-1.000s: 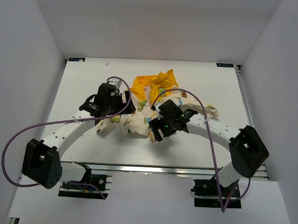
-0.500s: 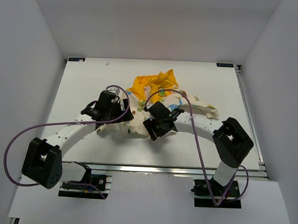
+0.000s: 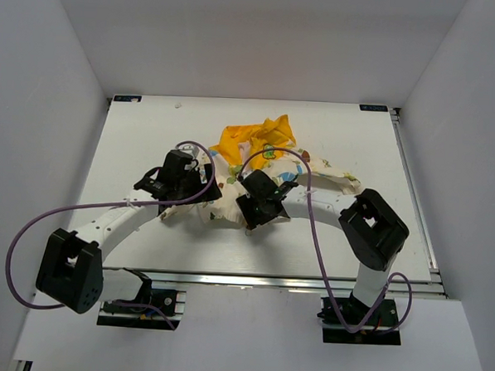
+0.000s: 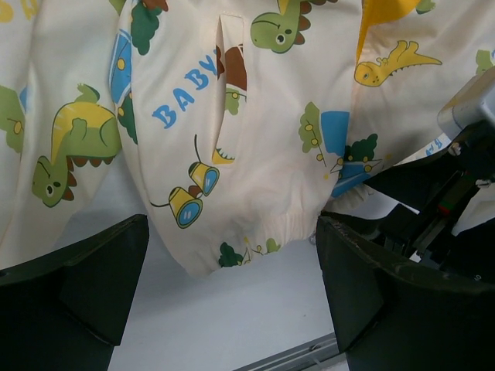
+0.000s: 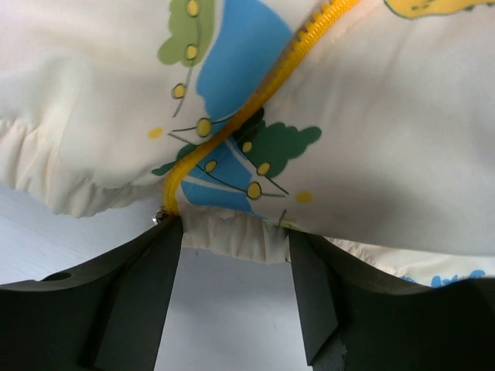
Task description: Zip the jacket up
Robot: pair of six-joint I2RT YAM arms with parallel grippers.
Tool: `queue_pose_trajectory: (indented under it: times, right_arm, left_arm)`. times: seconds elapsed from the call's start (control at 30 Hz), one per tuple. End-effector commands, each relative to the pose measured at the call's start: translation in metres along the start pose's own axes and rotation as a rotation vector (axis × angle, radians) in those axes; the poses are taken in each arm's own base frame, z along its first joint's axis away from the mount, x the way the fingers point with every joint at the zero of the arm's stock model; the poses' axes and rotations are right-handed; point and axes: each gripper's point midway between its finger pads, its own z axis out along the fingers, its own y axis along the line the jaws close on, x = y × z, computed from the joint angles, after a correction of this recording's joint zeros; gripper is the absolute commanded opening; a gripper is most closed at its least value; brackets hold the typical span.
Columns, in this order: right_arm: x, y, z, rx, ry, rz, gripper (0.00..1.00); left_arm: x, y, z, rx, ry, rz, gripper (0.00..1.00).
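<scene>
The jacket (image 3: 223,206) lies crumpled mid-table, cream with dinosaur prints, its yellow hood (image 3: 251,139) at the far side. My left gripper (image 3: 196,183) is over its left part. In the left wrist view it (image 4: 232,259) is open wide, with the elastic hem (image 4: 255,232) hanging between the fingers and nothing held. My right gripper (image 3: 246,205) is at the near hem. In the right wrist view it (image 5: 232,243) is open. The yellow zipper (image 5: 255,100) ends at a metal stop (image 5: 160,217) by the left fingertip (image 5: 147,270), and the hem edge (image 5: 232,230) sits between the tips.
The white table (image 3: 151,130) has walls left, right and behind. A metal rail (image 3: 267,280) runs along its near edge. A sleeve (image 3: 339,175) trails right. Purple cables (image 3: 30,224) loop off both arms. The right arm's black body (image 4: 433,201) is close beside my left gripper.
The right arm has swung left and folded in, bringing its gripper to the jacket's near hem. The left gripper shifted slightly toward the near side, then stayed put.
</scene>
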Motion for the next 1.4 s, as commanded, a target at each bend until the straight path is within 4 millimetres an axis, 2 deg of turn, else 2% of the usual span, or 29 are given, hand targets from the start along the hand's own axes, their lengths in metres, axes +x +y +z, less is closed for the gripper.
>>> queue_pose_trajectory:
  times: [0.0, 0.03, 0.1, 0.2, 0.23, 0.3, 0.4, 0.47, 0.57, 0.67, 0.73, 0.77, 0.8, 0.83, 0.87, 0.97, 1.0, 1.07, 1.1, 1.37]
  right_arm:
    - [0.03, -0.005, 0.025, 0.034, 0.069, 0.054, 0.62]
    - [0.032, -0.007, 0.027, 0.043, 0.07, 0.057, 0.58]
    - [0.043, -0.011, 0.03, 0.065, 0.096, 0.067, 0.58]
    - [0.06, -0.018, 0.035, 0.125, 0.138, 0.08, 0.52]
    - [0.064, -0.018, 0.035, 0.137, 0.149, 0.084, 0.42]
    - [0.074, -0.025, 0.034, 0.175, 0.172, 0.109, 0.28]
    - [0.071, -0.026, 0.029, 0.181, 0.146, 0.119, 0.06]
    - [0.065, -0.025, 0.025, 0.175, 0.126, 0.112, 0.0]
    - [0.044, -0.021, 0.01, 0.147, 0.064, 0.101, 0.0]
    - [0.015, -0.017, -0.018, 0.109, -0.033, 0.104, 0.0]
    - [0.004, -0.017, -0.032, 0.084, -0.073, 0.121, 0.0]
    - [-0.004, -0.019, -0.045, 0.069, -0.114, 0.141, 0.0]
    - [-0.007, -0.027, -0.051, 0.068, -0.132, 0.165, 0.0]
    - [-0.009, -0.027, -0.056, 0.043, -0.147, 0.18, 0.0]
    - [-0.011, -0.032, -0.066, 0.032, -0.173, 0.202, 0.0]
    - [-0.015, -0.044, -0.081, 0.025, -0.222, 0.246, 0.0]
    - [-0.01, -0.048, -0.082, 0.026, -0.222, 0.263, 0.0]
    - [-0.012, -0.049, -0.09, -0.003, -0.248, 0.286, 0.0]
    - [-0.007, -0.054, -0.088, -0.007, -0.241, 0.307, 0.0]
    - [-0.002, -0.057, -0.088, -0.043, -0.25, 0.335, 0.0]
  left_arm:
    - [-0.012, -0.008, -0.013, 0.026, -0.053, -0.002, 0.98]
    - [-0.012, -0.008, -0.013, 0.025, -0.054, -0.002, 0.98]
    - [-0.012, -0.006, -0.014, 0.015, -0.056, -0.004, 0.98]
    - [-0.014, -0.004, -0.017, 0.0, -0.066, -0.007, 0.98]
    - [-0.015, -0.004, -0.018, -0.005, -0.07, -0.009, 0.98]
    - [-0.016, -0.002, -0.02, -0.015, -0.073, -0.011, 0.98]
    - [-0.02, -0.007, -0.024, 0.005, -0.08, -0.006, 0.98]
    - [-0.022, -0.011, -0.026, 0.026, -0.081, 0.02, 0.98]
    - [-0.019, -0.021, -0.027, 0.078, -0.048, 0.056, 0.98]
    - [-0.014, -0.035, -0.027, 0.14, -0.006, 0.111, 0.98]
    - [-0.006, -0.051, -0.027, 0.168, 0.022, 0.187, 0.98]
    - [-0.003, -0.055, -0.026, 0.152, 0.023, 0.219, 0.98]
    - [-0.001, -0.062, -0.023, 0.137, 0.039, 0.25, 0.98]
    - [0.011, -0.075, -0.022, 0.143, 0.062, 0.312, 0.98]
    - [0.012, -0.075, -0.018, 0.113, 0.067, 0.334, 0.98]
    - [0.023, -0.069, 0.001, 0.044, 0.139, 0.362, 0.98]
    - [0.025, -0.066, 0.006, 0.03, 0.158, 0.361, 0.98]
    - [0.027, -0.058, 0.019, -0.032, 0.187, 0.371, 0.98]
    - [0.027, -0.056, 0.022, -0.051, 0.192, 0.371, 0.98]
    - [0.048, -0.062, 0.043, -0.086, 0.261, 0.387, 0.91]
